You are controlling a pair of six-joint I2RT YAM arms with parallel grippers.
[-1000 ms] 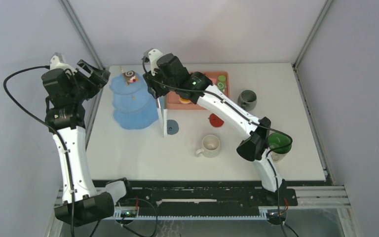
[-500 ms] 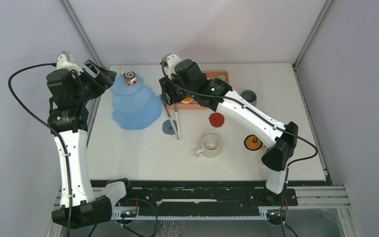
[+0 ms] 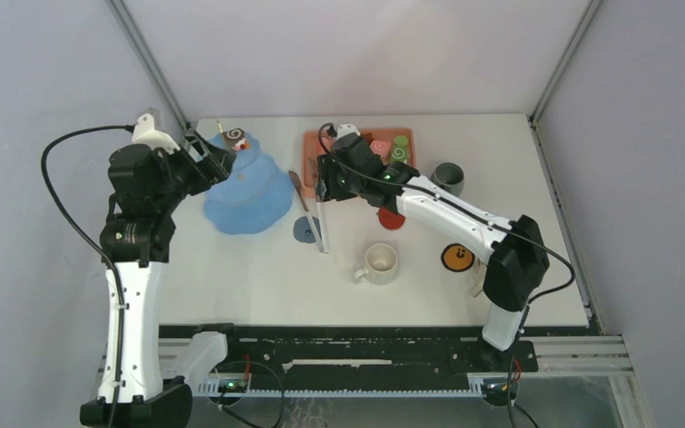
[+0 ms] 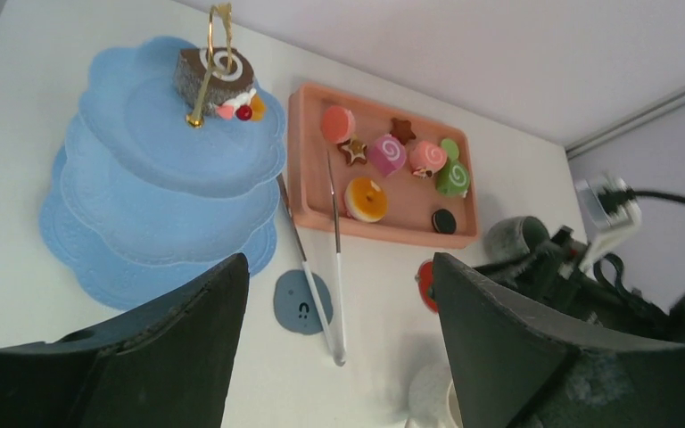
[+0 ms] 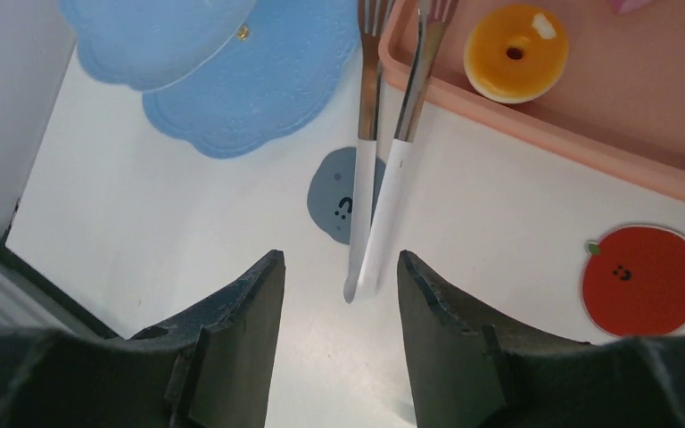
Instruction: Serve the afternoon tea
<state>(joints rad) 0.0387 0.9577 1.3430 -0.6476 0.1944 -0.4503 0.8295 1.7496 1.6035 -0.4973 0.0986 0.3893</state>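
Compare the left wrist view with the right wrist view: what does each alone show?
Left wrist only: the chocolate swirl roll atop the blue tiered dessert tower, the grey mug. Right wrist only: the red apple-shaped coaster in full. Both: the thin metal tongs, the round blue coaster, the orange ring pastry in the salmon-pink rectangular tray.

Your left black two-finger gripper [image 3: 217, 153] sits high on its upright arm [image 3: 130, 294], jaws wide and empty; your right black two-finger gripper [image 5: 337, 267] points down from an outstretched arm [image 3: 450, 214], jaws parted, empty.
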